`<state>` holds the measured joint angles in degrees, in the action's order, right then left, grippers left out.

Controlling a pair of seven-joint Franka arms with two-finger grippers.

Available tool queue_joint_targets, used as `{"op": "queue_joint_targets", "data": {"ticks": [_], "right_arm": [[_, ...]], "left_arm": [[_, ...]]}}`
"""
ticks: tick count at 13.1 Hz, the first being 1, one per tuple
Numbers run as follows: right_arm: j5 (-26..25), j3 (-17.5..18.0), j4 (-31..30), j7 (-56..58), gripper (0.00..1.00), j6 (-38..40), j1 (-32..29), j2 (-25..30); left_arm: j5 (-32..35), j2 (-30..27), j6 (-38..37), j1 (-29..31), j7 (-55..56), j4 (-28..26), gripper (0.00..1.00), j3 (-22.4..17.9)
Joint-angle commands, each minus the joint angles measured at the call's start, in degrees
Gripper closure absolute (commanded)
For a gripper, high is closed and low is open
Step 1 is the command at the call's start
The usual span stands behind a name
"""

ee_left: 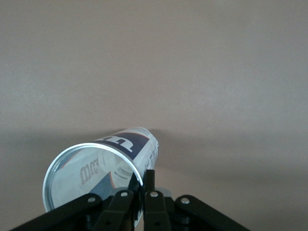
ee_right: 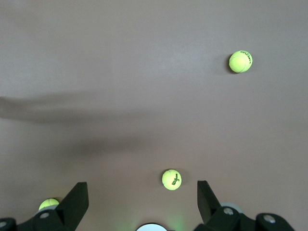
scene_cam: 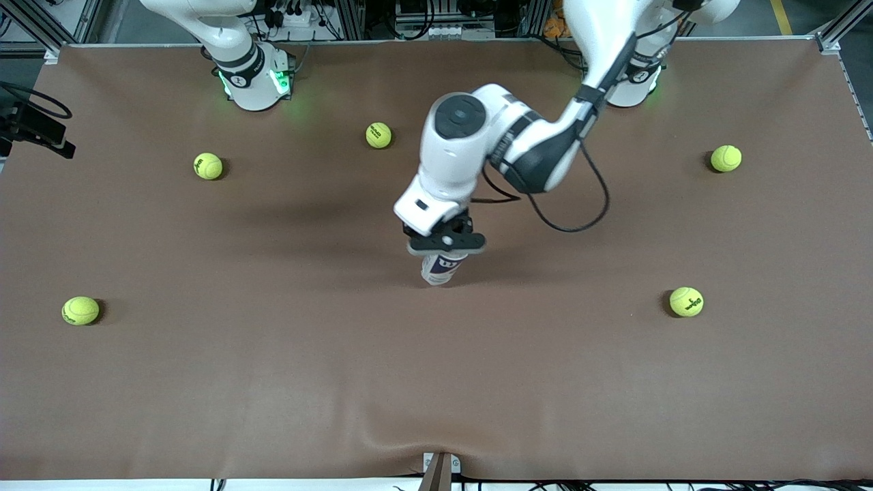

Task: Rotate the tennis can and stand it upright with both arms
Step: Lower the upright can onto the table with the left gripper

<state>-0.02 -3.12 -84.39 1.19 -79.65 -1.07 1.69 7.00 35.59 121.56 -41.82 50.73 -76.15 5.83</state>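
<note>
the tennis can (scene_cam: 442, 267) sits near the middle of the brown table (scene_cam: 273, 382), and the left gripper (scene_cam: 447, 240) is right on top of it. the left arm (scene_cam: 545, 143) comes from its base by the table's top edge and bends down to the can. in the left wrist view the can (ee_left: 113, 166) has its open silver rim toward the cam, and the two black fingers (ee_left: 150, 192) are pinching the rim wall, one in & one out. the can looks tilted there, w/ its other end on or near the table; can't tell if it touches. you can see the navy & white label w/ the big white letter on it. the right arm (scene_cam: 232, 48) waits up by its own base, and its hand is partly out of the front view. in the right wrist view the right gripper (ee_right: 143, 202) is spread wide w/ nothing in it, up over bare table and some balls. five yellow tennis balls lie around the can, all well apart from it: one (scene_cam: 378, 135) farther from the front cam than the can, one (scene_cam: 208, 166) toward the right arm's end, one (scene_cam: 80, 310) a lot more toward that end and a bit nearer the cam than the can, one (scene_cam: 686, 301) toward the left arm's end, and one (scene_cam: 726, 158) toward that end too but farther from the cam than the can.
</note>
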Motion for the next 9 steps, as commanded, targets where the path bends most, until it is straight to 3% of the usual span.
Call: {"op": "queue_joint_targets", "data": {"ticks": [1,2,3,4,5,9], "right_arm": [[-0.7,0.7,0.5,-0.7,0.00,0.9,-0.9,0.2],[-0.7,0.7,0.4,-0.8,0.00,0.9,-1.0,0.2],[-0.4,0.6,0.4,-0.6,0.00,0.9,-1.2,0.2],[-0.4,0.6,0.2,-0.7,0.00,0.9,-0.7,-0.1],[-0.3,0.7,0.2,-0.7,0.00,0.9,-0.3,-0.3],[-0.2,0.7,0.2,-0.9,0.00,0.9,0.4,-0.7]], "left_arm": [[2.1,1.8,-0.9,-1.2,0.1,1.4,1.00,-1.3],[2.1,1.9,-0.9,-1.3,-0.1,1.3,0.97,-1.3],[2.1,2.1,-0.9,-1.3,-0.6,1.3,0.85,-1.3],[2.1,2.3,-0.9,-1.2,-1.3,1.3,0.64,-1.3],[2.0,2.2,-0.9,-1.2,-1.6,1.2,0.01,-1.3],[2.0,-0.5,-0.9,-0.5,-1.7,1.4,0.00,-1.2]]}}
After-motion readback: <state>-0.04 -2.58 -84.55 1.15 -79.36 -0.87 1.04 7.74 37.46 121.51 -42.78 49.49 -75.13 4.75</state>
